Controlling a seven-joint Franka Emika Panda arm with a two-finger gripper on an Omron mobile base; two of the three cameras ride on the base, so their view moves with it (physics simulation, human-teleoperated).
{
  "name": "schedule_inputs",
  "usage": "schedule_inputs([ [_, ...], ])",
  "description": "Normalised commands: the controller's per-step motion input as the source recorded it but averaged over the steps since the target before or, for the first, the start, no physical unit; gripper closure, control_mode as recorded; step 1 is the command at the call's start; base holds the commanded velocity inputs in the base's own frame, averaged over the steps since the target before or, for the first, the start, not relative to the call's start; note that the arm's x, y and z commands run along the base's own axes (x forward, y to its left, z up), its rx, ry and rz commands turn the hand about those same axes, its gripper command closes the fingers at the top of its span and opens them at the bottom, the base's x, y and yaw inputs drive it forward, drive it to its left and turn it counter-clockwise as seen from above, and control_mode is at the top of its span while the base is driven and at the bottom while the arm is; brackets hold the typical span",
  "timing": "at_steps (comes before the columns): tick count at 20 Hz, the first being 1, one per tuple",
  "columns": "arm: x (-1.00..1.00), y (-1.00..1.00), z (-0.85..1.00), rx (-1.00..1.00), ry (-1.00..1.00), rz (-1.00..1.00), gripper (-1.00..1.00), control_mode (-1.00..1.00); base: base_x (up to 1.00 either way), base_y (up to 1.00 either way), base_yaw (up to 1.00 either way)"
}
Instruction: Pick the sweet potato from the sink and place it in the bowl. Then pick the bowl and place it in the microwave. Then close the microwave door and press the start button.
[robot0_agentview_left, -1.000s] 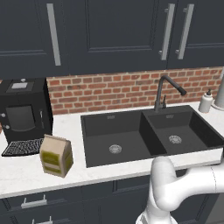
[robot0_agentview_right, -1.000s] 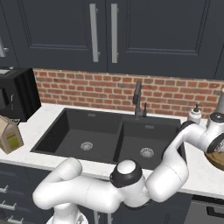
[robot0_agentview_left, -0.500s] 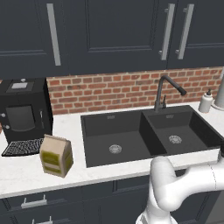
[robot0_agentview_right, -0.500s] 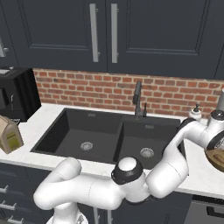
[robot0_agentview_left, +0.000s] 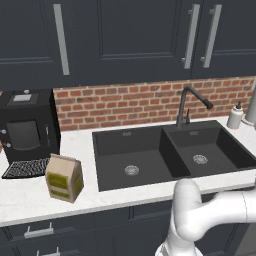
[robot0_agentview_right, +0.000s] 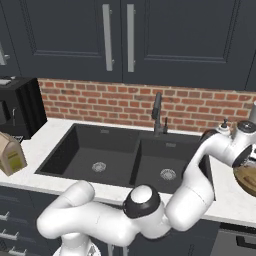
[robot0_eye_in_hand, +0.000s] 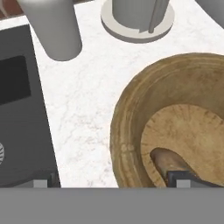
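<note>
A: Compared with a second ago, the forearm in the right base view sits slightly higher over the bowl (robot0_agentview_right: 248, 177) at the right end of the counter (robot0_agentview_right: 227, 192); bag, machine and sink have not shifted.

B: Left to right, left base view?

A: Black countertop machine (robot0_agentview_left: 27, 127) against the brick wall at the counter's left end; dark mat (robot0_agentview_left: 27, 168) in front of it; tan paper bag (robot0_agentview_left: 64, 177) near the front edge; black double sink (robot0_agentview_left: 170, 152) with a drain in each basin and its faucet (robot0_agentview_left: 187, 105) at the back rim; white soap bottle (robot0_agentview_left: 235, 117) at the back right corner of the sink.

B: Hand view?

A: Sink corner at the left edge; bare marble; grey cylinder (robot0_eye_in_hand: 52, 26) and a round-based holder (robot0_eye_in_hand: 138, 17) toward the top; wooden bowl on the right.

B: Gripper (robot0_eye_in_hand: 113, 183) state?

A: Fingers spread wide, holding nothing: one tip over the sink edge, the other (robot0_eye_in_hand: 183, 178) over the bowl's inside.

B: Sweet potato (robot0_eye_in_hand: 168, 162)?

A: Lying free on the bowl's floor, near its lower left wall, just beside that fingertip. Whether they touch cannot be told.
</note>
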Motion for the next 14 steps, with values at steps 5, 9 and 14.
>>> schedule_inputs([
  [5, 0.0, 0.51, -0.01, -0.06, -0.01, -0.12, -1.0, -1.0, 0.0, 0.0, 0.0],
  [9, 0.0, 0.0, 0.01, -0.05, 0.03, -0.24, -1.0, -1.0, 0.0, 0.0, 0.0],
  [14, 0.0, 0.0, 0.02, -0.08, 0.05, -0.29, -1.0, -1.0, 0.0, 0.0, 0.0],
])
